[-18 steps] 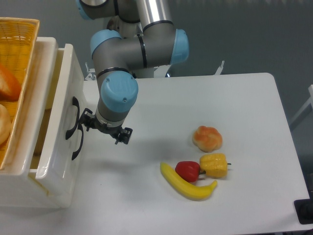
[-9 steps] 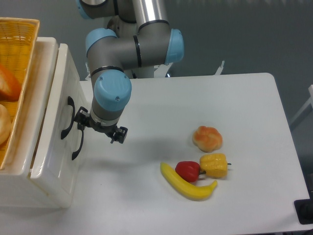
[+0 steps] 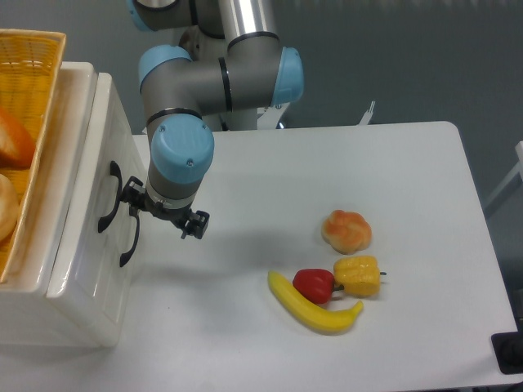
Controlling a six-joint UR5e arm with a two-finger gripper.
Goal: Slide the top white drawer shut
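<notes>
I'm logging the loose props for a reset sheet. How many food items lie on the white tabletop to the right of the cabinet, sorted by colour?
Yellow: 2, the banana and the yellow pepper
Red: 1, the red pepper
Orange-tan: 1, the bread roll
Total: 4

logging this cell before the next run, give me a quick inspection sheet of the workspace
surface: white table, bare apart from the food group.
job's things: top white drawer looks pushed in, front about flush with the cabinet face; black handle visible.
clutter: bread roll, red pepper, yellow pepper and banana clustered at right; yellow wicker basket on the cabinet.
grippers: pincer next to the drawer handles; open or shut cannot be told.
cables: nothing seen.
surroundings: grey floor behind the table.
</notes>
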